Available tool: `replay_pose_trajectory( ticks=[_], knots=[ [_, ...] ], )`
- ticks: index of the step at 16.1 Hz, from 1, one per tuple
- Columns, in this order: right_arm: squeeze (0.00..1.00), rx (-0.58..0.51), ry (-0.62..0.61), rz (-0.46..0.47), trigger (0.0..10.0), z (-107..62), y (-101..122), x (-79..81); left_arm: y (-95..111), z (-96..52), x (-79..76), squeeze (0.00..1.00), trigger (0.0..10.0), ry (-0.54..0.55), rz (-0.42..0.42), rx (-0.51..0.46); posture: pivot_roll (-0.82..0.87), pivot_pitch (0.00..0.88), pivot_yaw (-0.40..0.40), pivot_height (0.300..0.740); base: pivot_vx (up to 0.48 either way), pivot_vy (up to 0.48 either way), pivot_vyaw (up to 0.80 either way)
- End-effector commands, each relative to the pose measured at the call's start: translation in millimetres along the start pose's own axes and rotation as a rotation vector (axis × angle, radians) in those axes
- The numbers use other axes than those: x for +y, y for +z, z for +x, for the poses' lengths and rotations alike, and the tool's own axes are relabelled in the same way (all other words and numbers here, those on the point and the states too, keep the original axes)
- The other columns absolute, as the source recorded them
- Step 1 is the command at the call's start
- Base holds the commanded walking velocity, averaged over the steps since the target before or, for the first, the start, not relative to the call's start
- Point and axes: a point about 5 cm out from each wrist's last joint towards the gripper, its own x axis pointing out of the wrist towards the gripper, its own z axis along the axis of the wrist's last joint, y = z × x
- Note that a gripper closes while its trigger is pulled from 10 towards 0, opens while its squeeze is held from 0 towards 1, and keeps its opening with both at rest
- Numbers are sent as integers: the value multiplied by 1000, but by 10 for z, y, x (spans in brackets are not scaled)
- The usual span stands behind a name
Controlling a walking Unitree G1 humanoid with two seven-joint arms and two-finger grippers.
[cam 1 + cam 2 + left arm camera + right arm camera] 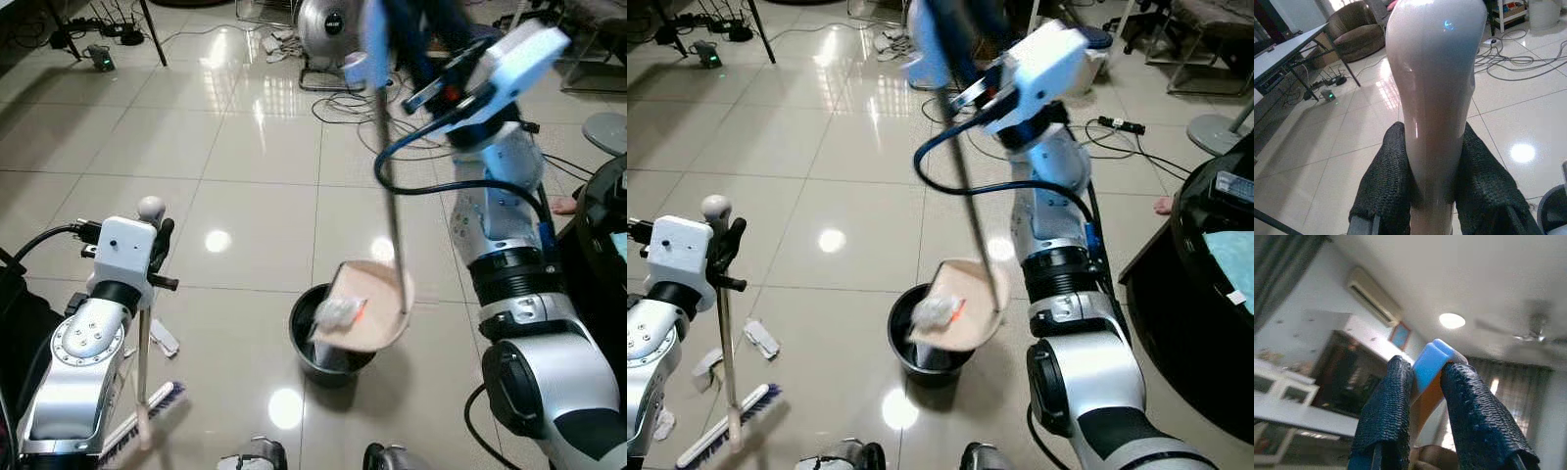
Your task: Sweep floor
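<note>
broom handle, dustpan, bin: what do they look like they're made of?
Broom handle: glossy pale plastic, likely; sharp highlights, moulded rounded end.
Dustpan: smooth beige plastic, apparently, on a thin dark pole, possibly metal.
Bin: black, slightly shiny, probably plastic; can't confirm.

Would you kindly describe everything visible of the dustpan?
The dustpan is pinkish-beige plastic with a long thin dark pole topped by a blue grip. It hangs tilted over the black bin, crumpled white litter with an orange scrap lying on its tray. The right pincer is shut on the blue grip, high above the tiled floor.
</note>
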Motion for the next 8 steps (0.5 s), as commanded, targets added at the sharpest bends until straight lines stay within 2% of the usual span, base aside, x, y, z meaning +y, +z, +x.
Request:
replay_pose_trajectory(
  ticks=[1, 3, 5, 8],
  knots=[
    [0, -12, 61, -22, 10000, 51, 33, 11, 47, -28, 31, 0, 10000, 7, 28, -14, 116, 147, 33, 740, 0, 0, 0],
    [0, 12, 85, -35, 10000, 12, 7, 10, 44, -25, 21, 0, 10000, 5, 25, -13, 113, 145, 36, 740, 0, 0, 0],
    [0, 56, 137, -98, 10000, -18, -14, -10, 43, -11, 9, 0, 10000, 1, 24, -13, 110, 145, 39, 740, 0, 0, 0],
    [0, 55, 128, -135, 10000, -3, 17, -94, 48, 5, -2, 0, 10000, -2, 23, -16, 105, 147, 41, 740, 0, 0, 0]
  ],
)
